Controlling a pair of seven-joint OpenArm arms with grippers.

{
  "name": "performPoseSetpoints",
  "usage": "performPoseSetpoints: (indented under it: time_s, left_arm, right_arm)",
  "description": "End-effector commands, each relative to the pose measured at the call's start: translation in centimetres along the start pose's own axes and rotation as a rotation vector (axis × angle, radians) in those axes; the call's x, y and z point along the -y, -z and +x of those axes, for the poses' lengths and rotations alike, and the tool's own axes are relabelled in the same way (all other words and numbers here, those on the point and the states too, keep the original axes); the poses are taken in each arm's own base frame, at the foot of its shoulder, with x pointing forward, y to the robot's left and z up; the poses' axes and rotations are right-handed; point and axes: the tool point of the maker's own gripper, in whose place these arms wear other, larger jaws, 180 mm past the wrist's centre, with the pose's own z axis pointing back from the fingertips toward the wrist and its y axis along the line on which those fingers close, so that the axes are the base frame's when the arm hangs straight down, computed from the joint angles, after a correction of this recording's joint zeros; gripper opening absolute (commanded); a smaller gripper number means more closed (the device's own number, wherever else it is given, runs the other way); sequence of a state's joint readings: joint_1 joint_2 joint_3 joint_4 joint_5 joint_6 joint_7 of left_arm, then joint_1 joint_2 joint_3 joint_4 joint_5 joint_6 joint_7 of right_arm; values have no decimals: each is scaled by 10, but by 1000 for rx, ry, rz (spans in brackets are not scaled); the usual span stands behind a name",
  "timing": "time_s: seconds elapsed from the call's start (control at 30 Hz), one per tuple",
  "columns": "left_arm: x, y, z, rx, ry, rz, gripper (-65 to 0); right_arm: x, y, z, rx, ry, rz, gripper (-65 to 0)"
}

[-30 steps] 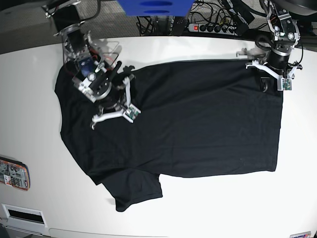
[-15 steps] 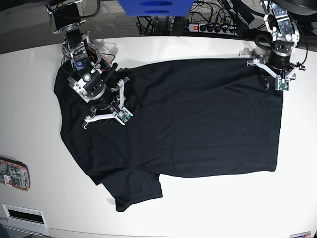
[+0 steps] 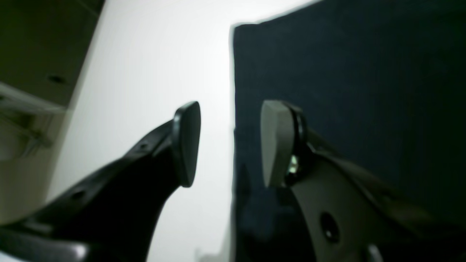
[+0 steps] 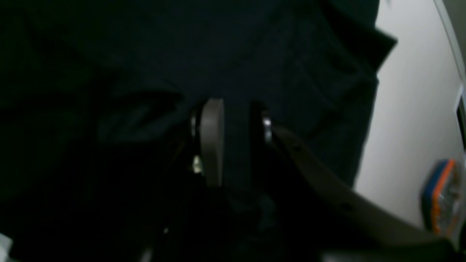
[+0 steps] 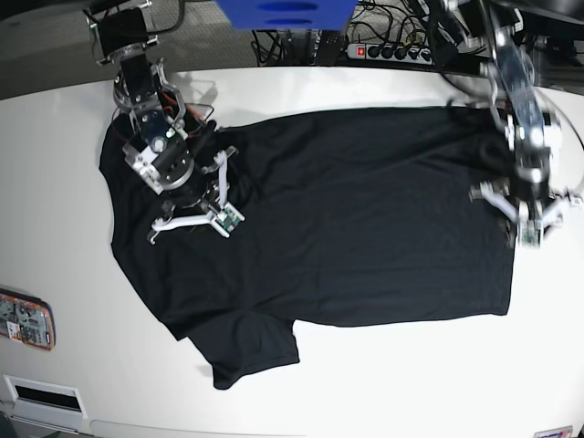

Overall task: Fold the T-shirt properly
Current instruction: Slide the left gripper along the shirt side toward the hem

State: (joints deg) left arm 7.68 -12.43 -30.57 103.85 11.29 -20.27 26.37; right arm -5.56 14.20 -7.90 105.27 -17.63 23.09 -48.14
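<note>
Black T-shirt spread flat and unfolded on white table, hem edge toward base view's right, one short sleeve sticking out at bottom left, slight wrinkles near collar end.

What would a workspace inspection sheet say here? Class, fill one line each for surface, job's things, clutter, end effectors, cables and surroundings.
Surface: white table, rounded far edge.
Job's things: black T-shirt spread flat, not yet folded; one sleeve points toward the near edge.
Clutter: an orange-and-blue object at the table's edge; what it is cannot be told.
End effectors: left end effector open, straddling the shirt's hem edge, one finger over bare table; right end effector over dark cloth near the sleeve, narrow gap between fingers, grip unclear.
Cables: a power strip with tangled leads behind the table.
Surroundings: a blue object at the top.
</note>
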Motion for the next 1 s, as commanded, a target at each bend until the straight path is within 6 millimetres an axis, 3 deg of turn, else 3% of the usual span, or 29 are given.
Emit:
performPoseSetpoints:
  time_s: [0.0,0.17,0.37,0.57,0.67,0.77,0.9,0.97]
  left_arm:
    - [-7,8,27,54,64,-13,-386]
    - [-2,49,40,-56,242,-126,-386]
    - [-11,91,55,-78,148,-143,-386]
    - [1,136,63,-69,11,-226,-386]
    - [-3,159,54,-107,-74,-265,-386]
    - [8,175,52,-70,-174,-316,-386]
    - [13,180,37,14,-276,-334,-386]
    - [5,180,27,25,-303,-307,-386]
  right_arm:
    - [12,-3,16,48,-5,-32,-524]
    - [7,-8,16,18,-93,23,-518]
    - [8,-15,32,64,-92,8,-414]
    - [2,-15,43,93,-68,16,-346]
    - [-6,-15,42,91,-65,31,-345]
    - [-20,-17,31,69,-55,62,-345]
    - [-25,-18,24,54,-49,72,-345]
    - [-25,-18,26,67,-49,73,-345]
